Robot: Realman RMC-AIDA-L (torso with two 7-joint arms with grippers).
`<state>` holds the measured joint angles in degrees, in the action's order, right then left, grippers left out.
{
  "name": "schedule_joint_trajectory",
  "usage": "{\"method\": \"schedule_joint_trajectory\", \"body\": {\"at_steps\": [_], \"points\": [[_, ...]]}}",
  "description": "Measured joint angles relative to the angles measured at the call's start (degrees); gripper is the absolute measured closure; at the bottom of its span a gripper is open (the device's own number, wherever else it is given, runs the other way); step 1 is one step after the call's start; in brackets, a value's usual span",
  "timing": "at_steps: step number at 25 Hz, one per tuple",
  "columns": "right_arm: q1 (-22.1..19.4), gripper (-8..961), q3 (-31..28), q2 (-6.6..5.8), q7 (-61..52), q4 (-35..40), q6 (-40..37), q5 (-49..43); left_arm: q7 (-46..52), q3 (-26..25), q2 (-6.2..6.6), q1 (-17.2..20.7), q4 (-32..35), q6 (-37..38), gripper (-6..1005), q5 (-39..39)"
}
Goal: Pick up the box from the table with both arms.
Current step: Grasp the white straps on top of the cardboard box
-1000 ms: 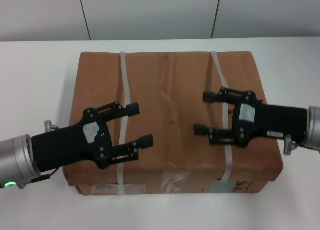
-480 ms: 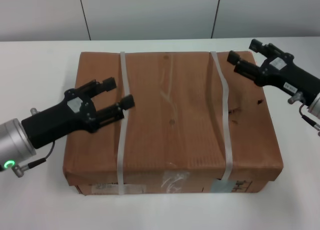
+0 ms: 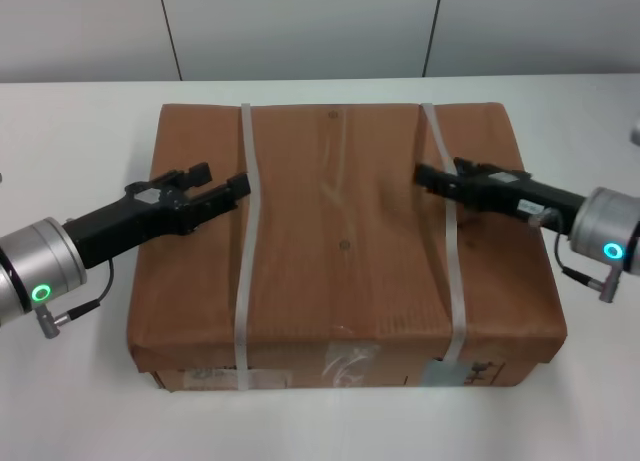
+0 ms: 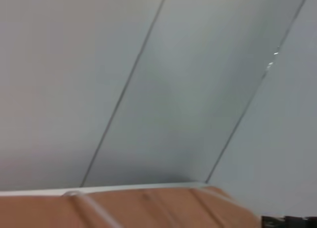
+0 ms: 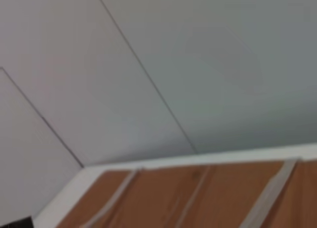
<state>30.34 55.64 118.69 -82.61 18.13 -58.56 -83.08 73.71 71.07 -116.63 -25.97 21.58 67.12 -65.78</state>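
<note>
While closed, box (image 3: pixel 345 246) tops table (image 3: pixel 80 121).

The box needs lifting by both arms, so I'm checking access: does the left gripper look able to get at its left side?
Probably yes: the left gripper hovers over the box top near its left edge, nothing blocking that side.

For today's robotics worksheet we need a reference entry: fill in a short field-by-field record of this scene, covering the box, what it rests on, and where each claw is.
box: brown cardboard box, resting flat on the table, not lifted
straps: two whitish plastic straps, left strap and right strap, running front to back
print: label and dark print on the front face, too small to read
surface: white table
left claw: over the box top beside the left strap, fingers apart, holding nothing
right claw: over the box top at the right strap, contact unclear
</note>
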Motion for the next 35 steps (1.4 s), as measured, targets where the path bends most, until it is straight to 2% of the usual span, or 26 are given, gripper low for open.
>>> {"method": "schedule_joint_trajectory", "body": {"at_steps": [10, 19, 30, 35], "points": [[3.45, 100, 0.34, 0.08, -1.91, -4.22, 2.47, 0.34, 3.25, 0.61, -0.14, -1.06, -0.38, -4.79, 228, -0.40], [6.62, 101, 0.75, 0.37, -2.30, -7.74, 3.74, 0.13, 5.07, 0.72, -0.30, -5.29, -4.05, -5.60, 229, -3.35], [9.13, 102, 1.90, 0.41, -1.95, -8.23, 2.18, 0.22, 6.66, 1.57, -0.35, -7.23, -5.16, -5.77, 228, -4.21], [9.68, 103, 1.92, 0.41, -1.59, -8.16, 1.41, 0.33, 7.41, 3.54, -0.35, -8.37, -5.22, -6.04, 229, -4.43]]}}
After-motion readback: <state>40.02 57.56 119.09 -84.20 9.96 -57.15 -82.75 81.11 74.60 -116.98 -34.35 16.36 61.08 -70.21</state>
